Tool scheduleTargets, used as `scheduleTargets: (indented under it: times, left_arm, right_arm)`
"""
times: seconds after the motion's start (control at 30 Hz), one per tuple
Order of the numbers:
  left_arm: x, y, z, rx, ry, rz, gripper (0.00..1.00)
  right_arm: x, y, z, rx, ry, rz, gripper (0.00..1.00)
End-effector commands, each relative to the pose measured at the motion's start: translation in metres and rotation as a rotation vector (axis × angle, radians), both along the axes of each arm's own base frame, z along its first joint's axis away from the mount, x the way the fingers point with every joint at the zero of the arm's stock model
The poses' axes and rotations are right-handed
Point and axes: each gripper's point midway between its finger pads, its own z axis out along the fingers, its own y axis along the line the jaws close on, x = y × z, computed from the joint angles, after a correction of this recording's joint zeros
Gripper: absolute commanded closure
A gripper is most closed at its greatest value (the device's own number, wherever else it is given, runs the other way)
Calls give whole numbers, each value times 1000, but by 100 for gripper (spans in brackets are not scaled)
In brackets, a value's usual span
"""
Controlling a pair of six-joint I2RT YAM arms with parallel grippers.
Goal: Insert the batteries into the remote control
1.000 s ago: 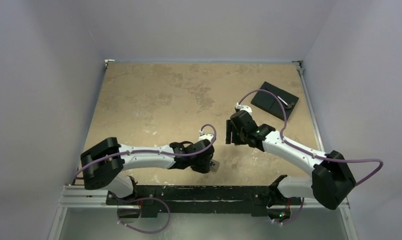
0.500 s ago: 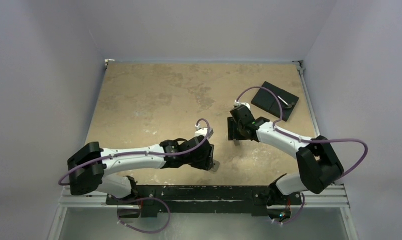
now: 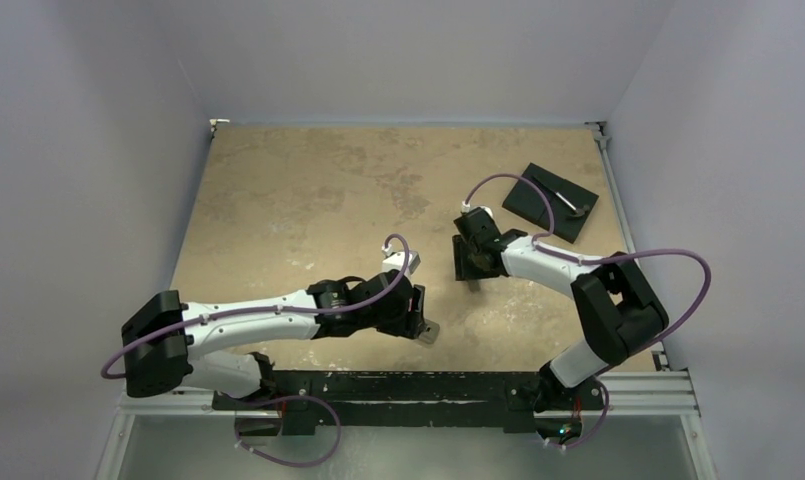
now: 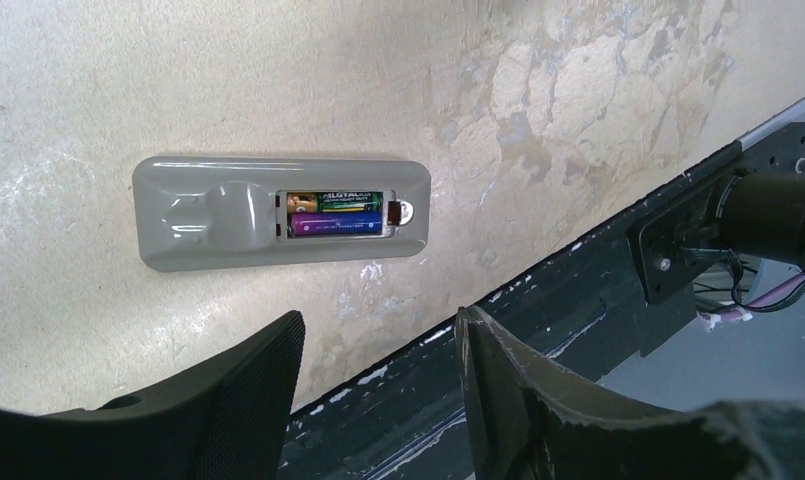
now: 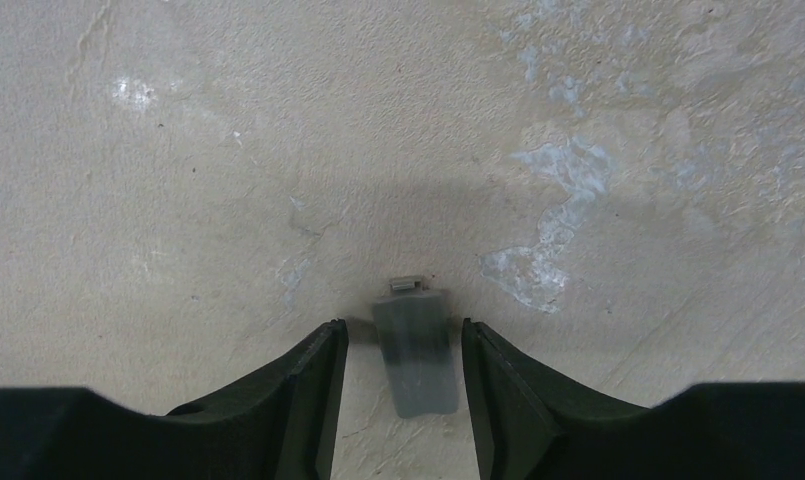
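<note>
The remote control [image 4: 278,225] lies grey back up near the table's front edge, its battery bay uncovered. Two batteries [image 4: 336,213] sit side by side in the bay, one greenish with a gold end, one bluish-purple. My left gripper [image 4: 378,318] hovers open just short of the remote, holding nothing. From above, the left gripper [image 3: 416,315] hides most of the remote [image 3: 430,331]. My right gripper [image 5: 403,325] is open and straddles a narrow grey cover strip [image 5: 415,360] lying flat, with a gap on each side. The top view shows the right gripper [image 3: 470,262] mid-table.
A black square plate [image 3: 550,202] with a small tool on it lies at the back right. The black mounting rail [image 4: 578,330] runs along the table's front edge just below the remote. The right arm's purple cable loops above its wrist.
My left gripper has opened and now stands back from the remote. My right arm has shifted slightly left and down over the cover strip, its jaws narrowing a little.
</note>
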Motion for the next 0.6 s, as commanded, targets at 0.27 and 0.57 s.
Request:
scheduleTargets:
  times: [0.27,0.57]
  left_arm:
    - [2,2,3,-16,-17,8,43]
    - [2,1,2,-19,-14,11,43]
  right_arm:
    - [24,3,7,23,-52,-17,53]
    - [23,4,1,23,-36,-14,70]
